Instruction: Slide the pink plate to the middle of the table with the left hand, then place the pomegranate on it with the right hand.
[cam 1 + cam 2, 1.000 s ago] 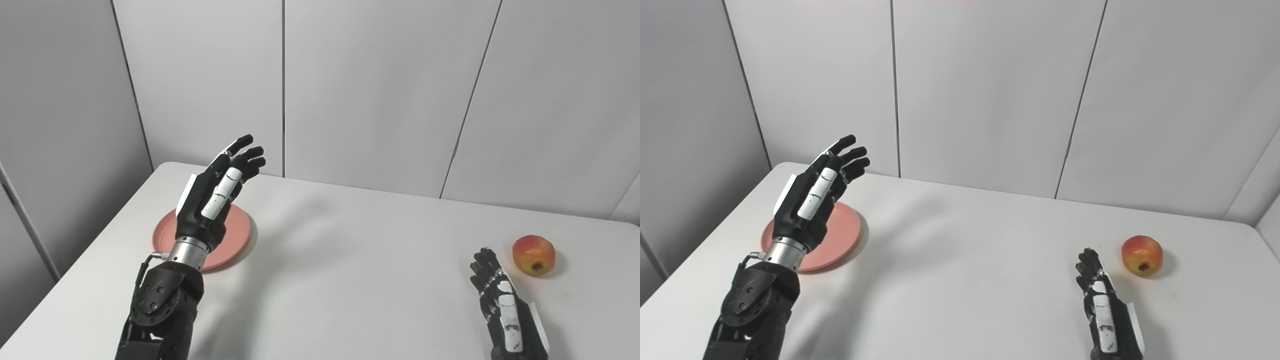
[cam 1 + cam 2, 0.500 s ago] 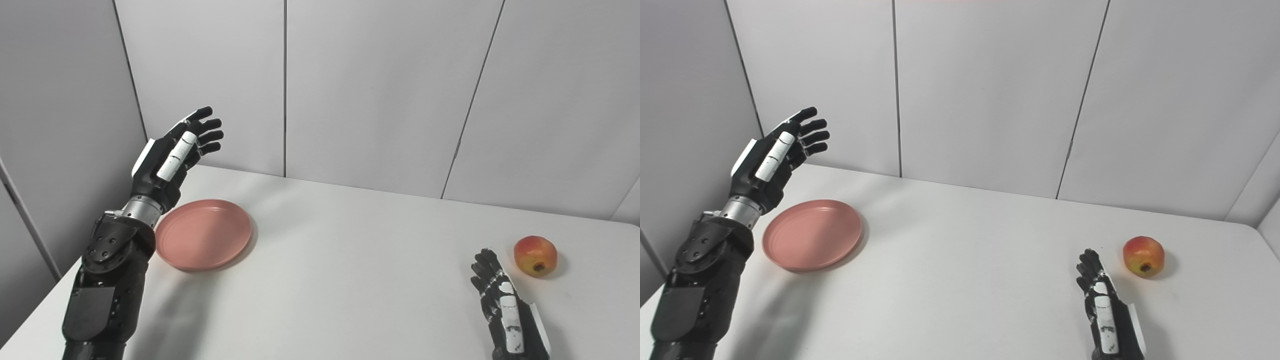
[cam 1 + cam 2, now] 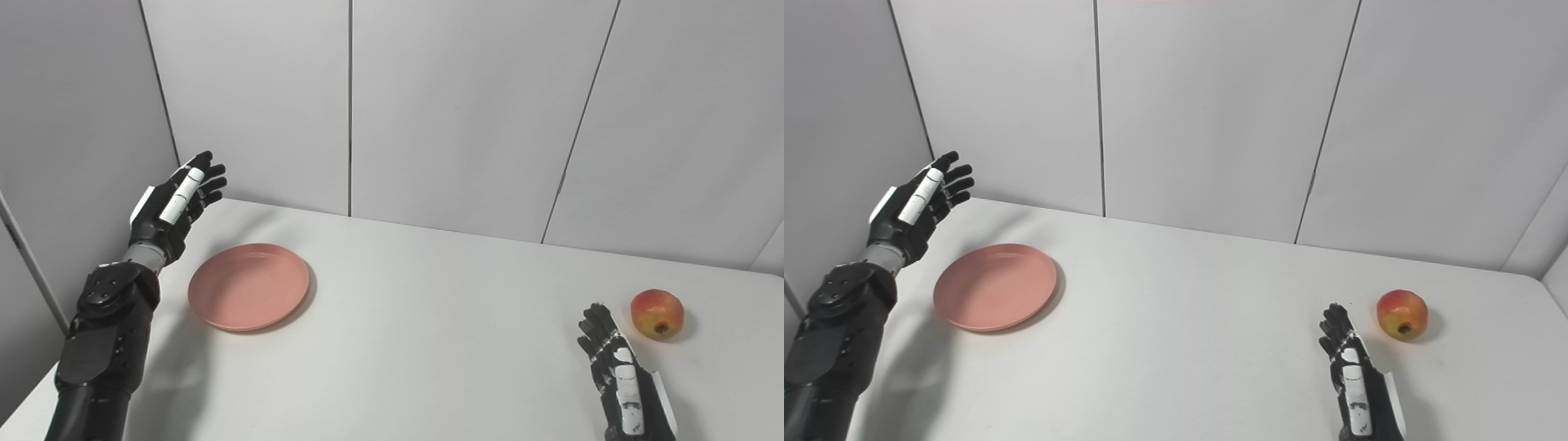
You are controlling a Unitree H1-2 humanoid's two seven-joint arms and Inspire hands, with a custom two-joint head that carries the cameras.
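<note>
While raised above the table's far-left corner, left hand (image 3: pixel 171 205) empty, fingers spread and extended, palm facing inward toward the pink plate (image 3: pixel 248 286). Well apart from that plate, off its left side and clearly higher than its rim, with no contact. Forearm rising steeply from the bottom-left edge.

Pink plate flat on the white table (image 3: pixel 429 343), upright, nothing on it, sitting toward the left side rather than the middle. So step 1 of 2, the slide, not yet done; judged as the approach to the plate's outer edge.

Across the table, right hand (image 3: pixel 625 383) low at the near-right edge, fingers stretched forward and slightly apart, holding nothing, apparently resting on or just above the surface. Pomegranate (image 3: pixel 657 313) just beyond and to the right of its fingertips, near but not touching, standing on the table with its dark calyx facing the camera.

Next move, as a judgement: lower the left hand to table height beside the plate's left rim, then push rightward with the fingers against the rim. Likely risk: pressing on the rim from above and tipping the shallow plate instead of sliding it. Pomegranate pickup to wait until the plate sits centred.
</note>
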